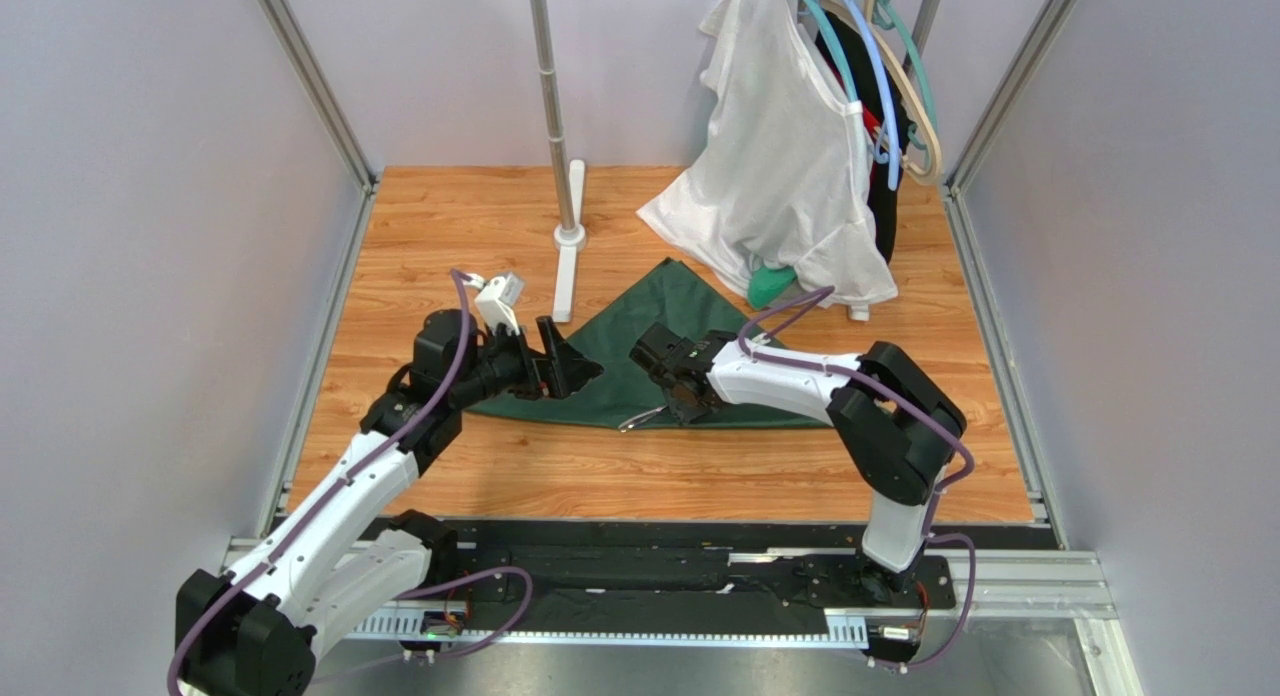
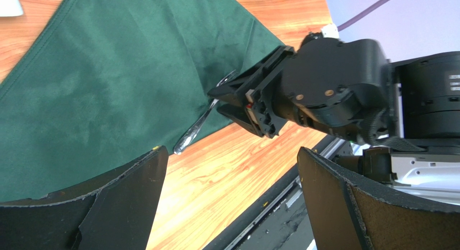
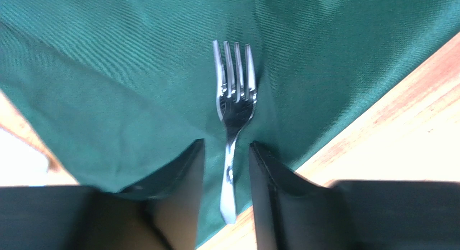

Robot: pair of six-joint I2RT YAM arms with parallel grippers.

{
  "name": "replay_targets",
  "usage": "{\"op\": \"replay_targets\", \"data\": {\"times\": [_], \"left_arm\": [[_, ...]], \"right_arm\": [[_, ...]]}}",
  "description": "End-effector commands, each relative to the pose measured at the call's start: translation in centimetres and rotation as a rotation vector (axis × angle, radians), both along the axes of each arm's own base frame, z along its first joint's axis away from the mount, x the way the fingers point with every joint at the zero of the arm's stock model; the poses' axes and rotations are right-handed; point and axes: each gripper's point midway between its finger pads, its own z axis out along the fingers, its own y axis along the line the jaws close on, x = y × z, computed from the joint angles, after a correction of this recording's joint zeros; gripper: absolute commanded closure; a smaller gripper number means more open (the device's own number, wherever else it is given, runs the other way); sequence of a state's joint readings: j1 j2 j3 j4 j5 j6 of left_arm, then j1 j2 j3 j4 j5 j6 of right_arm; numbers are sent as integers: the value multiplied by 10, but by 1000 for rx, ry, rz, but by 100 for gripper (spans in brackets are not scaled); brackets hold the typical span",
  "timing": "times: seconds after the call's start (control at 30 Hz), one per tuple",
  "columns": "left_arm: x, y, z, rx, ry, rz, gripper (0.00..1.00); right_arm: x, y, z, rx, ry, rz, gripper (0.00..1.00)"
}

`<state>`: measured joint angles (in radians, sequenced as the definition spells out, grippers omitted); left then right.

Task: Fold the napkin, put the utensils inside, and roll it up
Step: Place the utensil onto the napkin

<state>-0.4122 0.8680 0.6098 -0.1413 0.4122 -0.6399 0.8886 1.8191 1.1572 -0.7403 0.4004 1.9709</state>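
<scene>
One thing to get right now, at a guess: leave fork (image 3: 233, 110) undisturbed on napkin (image 1: 639, 314); lift right gripper (image 3: 227, 147) straight up, jaws parted either side of the handle, clear of it and gripping nothing; avoid sideways drift, liable to knock the handle or drag cloth; keep left gripper (image 1: 568, 359) as is, spread wide and empty over the left corner, ready to pin cloth if needed; consider sliding fork fully onto cloth before rolling, lest it slip out.

Looks folded into a triangle, that napkin; dark green, soft, plain; spread flat on table (image 1: 451, 246), long edge toward the arms, tip pointing away toward clothes (image 1: 781, 171); as for fork, slim and silver, resting by the long edge right of middle, tines up into the cloth, handle tip poking past the hem over bare wood.
</scene>
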Motion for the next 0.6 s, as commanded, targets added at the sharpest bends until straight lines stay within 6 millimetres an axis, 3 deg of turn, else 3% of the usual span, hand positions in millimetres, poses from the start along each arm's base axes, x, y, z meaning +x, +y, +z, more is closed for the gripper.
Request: {"op": "replay_targets", "data": {"times": [0.0, 0.17, 0.33, 0.37, 0.4, 0.47, 0.5, 0.53, 0.57], "left_arm": [[2, 4, 12, 16, -56, 12, 1], [3, 10, 11, 45, -82, 32, 1], [6, 17, 4, 80, -99, 64, 1], [7, 19, 2, 90, -98, 69, 1], [8, 19, 1, 95, -96, 74, 1], [9, 21, 0, 105, -103, 80, 2], [9, 22, -1, 109, -106, 85, 2], [11, 23, 1, 114, -112, 92, 2], [11, 25, -1, 128, -109, 96, 2]], "right_arm": [[29, 4, 43, 253, -143, -424, 54], [27, -6, 74, 202, -215, -312, 40], [28, -44, 95, 71, -315, -200, 40], [24, -58, 96, -9, -325, -98, 40], [36, -69, 105, -41, -371, -70, 40], [41, -83, 109, -186, -388, 143, 40], [46, -94, 121, -224, -418, 179, 40], [48, -98, 125, -287, -430, 282, 40], [59, -90, 141, -300, -511, 368, 40]]}}
